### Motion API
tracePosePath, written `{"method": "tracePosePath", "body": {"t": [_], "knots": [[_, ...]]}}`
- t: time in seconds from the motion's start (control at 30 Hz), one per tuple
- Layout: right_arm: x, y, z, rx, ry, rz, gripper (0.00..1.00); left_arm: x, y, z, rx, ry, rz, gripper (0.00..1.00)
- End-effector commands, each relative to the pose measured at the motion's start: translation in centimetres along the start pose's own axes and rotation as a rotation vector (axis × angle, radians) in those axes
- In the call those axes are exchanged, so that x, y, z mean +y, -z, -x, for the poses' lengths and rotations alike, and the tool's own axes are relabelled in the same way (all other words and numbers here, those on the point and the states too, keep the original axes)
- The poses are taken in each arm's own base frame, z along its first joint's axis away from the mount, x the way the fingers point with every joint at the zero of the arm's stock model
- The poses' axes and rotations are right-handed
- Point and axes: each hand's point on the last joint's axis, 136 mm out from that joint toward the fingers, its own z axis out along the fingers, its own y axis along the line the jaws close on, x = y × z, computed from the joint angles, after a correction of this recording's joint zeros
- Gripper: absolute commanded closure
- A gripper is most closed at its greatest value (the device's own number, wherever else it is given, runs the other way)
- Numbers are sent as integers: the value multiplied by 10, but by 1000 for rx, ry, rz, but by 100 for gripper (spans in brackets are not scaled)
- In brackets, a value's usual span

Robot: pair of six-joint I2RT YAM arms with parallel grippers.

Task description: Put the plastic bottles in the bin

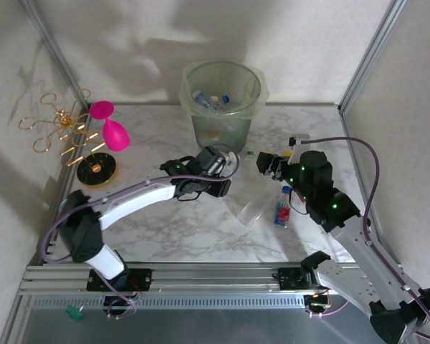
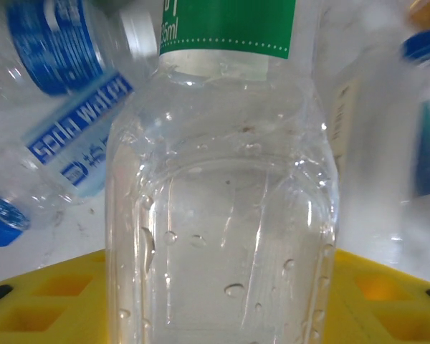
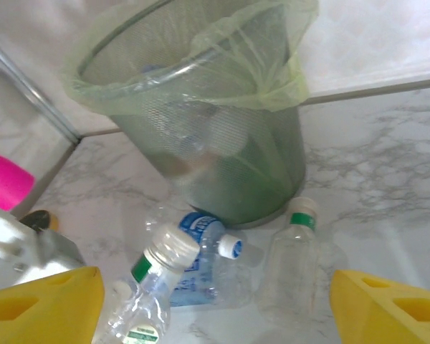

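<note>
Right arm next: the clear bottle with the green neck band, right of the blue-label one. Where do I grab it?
Take the clear bottle across its body, from above. It seems to lie flat, cap toward the bin, so the body is its widest exposed part; the neck sits near the bin.

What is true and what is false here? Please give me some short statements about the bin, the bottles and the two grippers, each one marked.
1. The bin stands upright with bottles inside. True.
2. The right gripper is shut on a bottle. False: it is open and holds nothing.
3. The pink ornament lies in the bin. False: it is outside, left of the bin.
4. The left gripper grips a clear bottle with a green label. True.
</note>
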Motion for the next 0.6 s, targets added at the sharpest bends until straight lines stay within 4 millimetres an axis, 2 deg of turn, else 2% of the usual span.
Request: {"method": "tracePosePath", "body": {"t": [0.0,0.17,0.3,0.37,0.57], "knots": [[47,12,23,-42,-20,240,11,-3,40,21,-106,25,-21,51],[107,20,27,34,-76,583,3,-15,96,50,-284,84,-137,52],[122,16,33,57,-140,665,1,-22,129,60,-383,89,-217,51],[127,12,36,69,-162,687,1,-21,137,60,-398,72,-218,51],[154,2,40,130,-237,828,3,-18,143,53,-385,41,-203,51]]}}
